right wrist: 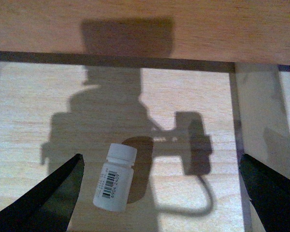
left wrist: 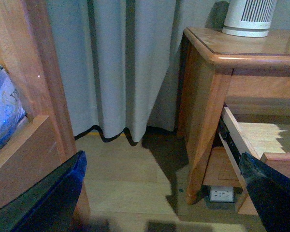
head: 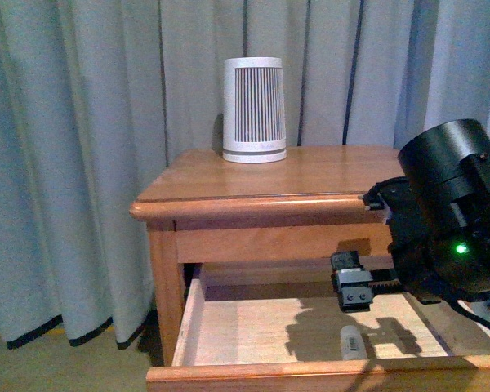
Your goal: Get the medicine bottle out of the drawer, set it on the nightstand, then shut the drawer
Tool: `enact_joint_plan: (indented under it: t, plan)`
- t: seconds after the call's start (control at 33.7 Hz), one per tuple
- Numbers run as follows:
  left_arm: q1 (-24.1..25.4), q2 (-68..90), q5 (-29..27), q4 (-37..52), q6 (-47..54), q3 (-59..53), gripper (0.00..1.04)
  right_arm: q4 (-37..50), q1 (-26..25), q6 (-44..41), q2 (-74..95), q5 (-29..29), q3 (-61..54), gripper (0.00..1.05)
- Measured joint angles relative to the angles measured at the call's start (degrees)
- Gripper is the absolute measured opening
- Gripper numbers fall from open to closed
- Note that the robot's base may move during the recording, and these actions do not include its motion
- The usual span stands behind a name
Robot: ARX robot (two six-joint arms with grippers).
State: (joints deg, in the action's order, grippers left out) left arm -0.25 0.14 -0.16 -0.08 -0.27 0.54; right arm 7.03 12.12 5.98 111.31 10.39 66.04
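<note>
The nightstand [head: 310,175] stands before the curtain with its upper drawer [head: 189,318] pulled out. The small white medicine bottle [head: 353,342] lies on its side on the pale drawer floor, near the front rim. My right gripper [head: 355,294] hangs open inside the drawer, just above and behind the bottle. In the right wrist view the bottle [right wrist: 115,178], with its barcode label up, lies between the spread fingers [right wrist: 53,198], untouched and nearer one of them. My left gripper [left wrist: 162,203] is open and empty, held high in front of the nightstand's left side.
A white-and-grey ribbed cone device [head: 254,109] stands at the back of the nightstand top. A wooden bed frame [left wrist: 34,96] with blue bedding [left wrist: 2,111] is beside the left arm. Grey curtains [head: 82,122] hang behind. A wall socket [left wrist: 221,194] shows under the nightstand.
</note>
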Motion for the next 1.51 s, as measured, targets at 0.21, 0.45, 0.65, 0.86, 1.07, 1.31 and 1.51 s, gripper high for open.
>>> enact_joint_plan:
  t: [0.21, 0.45, 0.65, 0.86, 1.07, 1.31, 1.51]
  plan:
    - [0.0, 0.0, 0.0, 0.0, 0.0, 0.0, 0.98, -3.91, 0.79, -2.12, 7.85, 0.42, 6.84, 0.98]
    - [0.0, 0.0, 0.0, 0.0, 0.0, 0.0, 0.98, -7.87, 1.95, -2.67, 13.81, 1.27, 11.41, 0.98]
    - [0.0, 0.0, 0.0, 0.0, 0.0, 0.0, 0.98, -10.43, 1.99, -1.44, 16.7, 0.96, 15.08, 0.98]
    - [0.0, 0.0, 0.0, 0.0, 0.0, 0.0, 0.98, -10.6, 2.1, -1.09, 18.75, 0.94, 16.06, 0.98]
    - [0.0, 0.0, 0.0, 0.0, 0.0, 0.0, 0.98, -10.71, 2.16, -0.66, 19.58, 0.76, 17.07, 0.98]
    - [0.0, 0.0, 0.0, 0.0, 0.0, 0.0, 0.98, -10.95, 2.51, 0.76, 19.76, 0.0, 17.16, 0.7]
    - [0.0, 0.0, 0.0, 0.0, 0.0, 0.0, 0.98, -11.43, 2.67, 2.03, 19.12, 0.63, 16.66, 0.36]
